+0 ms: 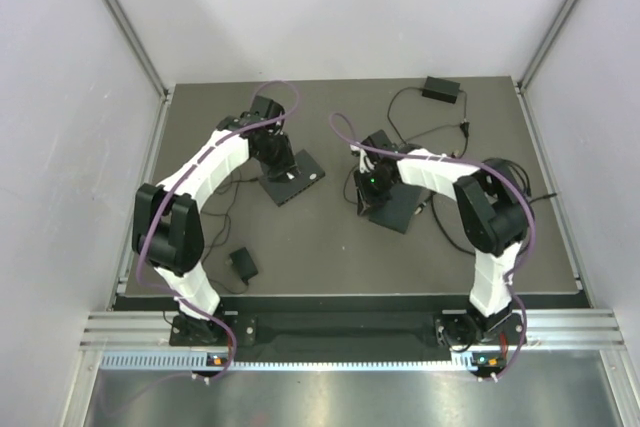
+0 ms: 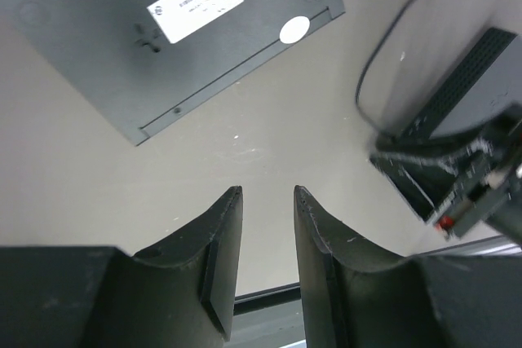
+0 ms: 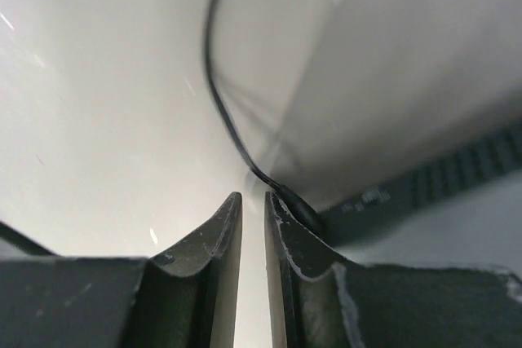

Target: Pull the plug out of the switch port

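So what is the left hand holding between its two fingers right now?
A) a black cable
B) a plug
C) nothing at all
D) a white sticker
C: the left hand has its two fingers apart, and only bare table shows in the gap. The flat black box with its white label lies further off, untouched.

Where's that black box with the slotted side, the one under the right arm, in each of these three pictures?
Top external: slotted switch sits right of centre, under the right end effector.
Left wrist: at the right edge.
Right wrist: lower right.
Shared landmark: the thin black cable curving toward it, seen in both wrist views.
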Robot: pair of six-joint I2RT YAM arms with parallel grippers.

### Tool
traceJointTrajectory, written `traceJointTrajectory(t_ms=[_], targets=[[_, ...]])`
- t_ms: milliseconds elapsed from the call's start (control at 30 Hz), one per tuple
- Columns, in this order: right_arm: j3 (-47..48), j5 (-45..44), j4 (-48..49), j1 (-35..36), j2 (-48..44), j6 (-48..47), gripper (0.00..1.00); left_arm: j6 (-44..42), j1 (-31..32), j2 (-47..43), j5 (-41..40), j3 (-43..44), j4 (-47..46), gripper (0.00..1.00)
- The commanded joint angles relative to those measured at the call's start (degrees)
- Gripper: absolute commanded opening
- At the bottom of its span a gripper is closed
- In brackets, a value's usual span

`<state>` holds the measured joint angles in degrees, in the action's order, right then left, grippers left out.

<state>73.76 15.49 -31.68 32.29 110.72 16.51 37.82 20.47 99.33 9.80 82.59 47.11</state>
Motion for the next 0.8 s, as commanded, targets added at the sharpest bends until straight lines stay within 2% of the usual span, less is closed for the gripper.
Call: traceJointTrajectory(t_ms=[0, 67, 200, 300, 533, 767], targets=[[-3.7, -0.99, -2.07, -2.23, -6.82, -1.13, 0.18, 1.37, 0.98, 0.95, 1.53, 0.73, -2.73, 0.37], [-4.94, 1.46, -1.37, -4.25, -10.77, -0.26, 0.18, 1.81, 1.59, 1.39, 1.62, 0.91, -2.9, 0.37], [-1.18, 3.14, -1.01, -4.96, -11.31, 0.19, 0.23, 2.43, 2.56, 2.1, 1.71, 1.7, -3.17, 0.37], [2.86, 6.03, -0.84, -5.57, -8.6, 1.24, 0.33, 2.52, 3.08, 2.27, 1.8, 2.23, -2.91, 0.37], [7.37, 12.99, -0.93, -5.75, 0.54, 3.17, 0.39, 2.43, 3.26, 0.43, 0.4, 0.91, -2.02, 0.37], [4.38, 13.78, -0.13, -5.75, 1.52, 3.0, 0.39, 2.43, 3.26, -0.28, 0.74, -0.58, -2.2, 0.37]])
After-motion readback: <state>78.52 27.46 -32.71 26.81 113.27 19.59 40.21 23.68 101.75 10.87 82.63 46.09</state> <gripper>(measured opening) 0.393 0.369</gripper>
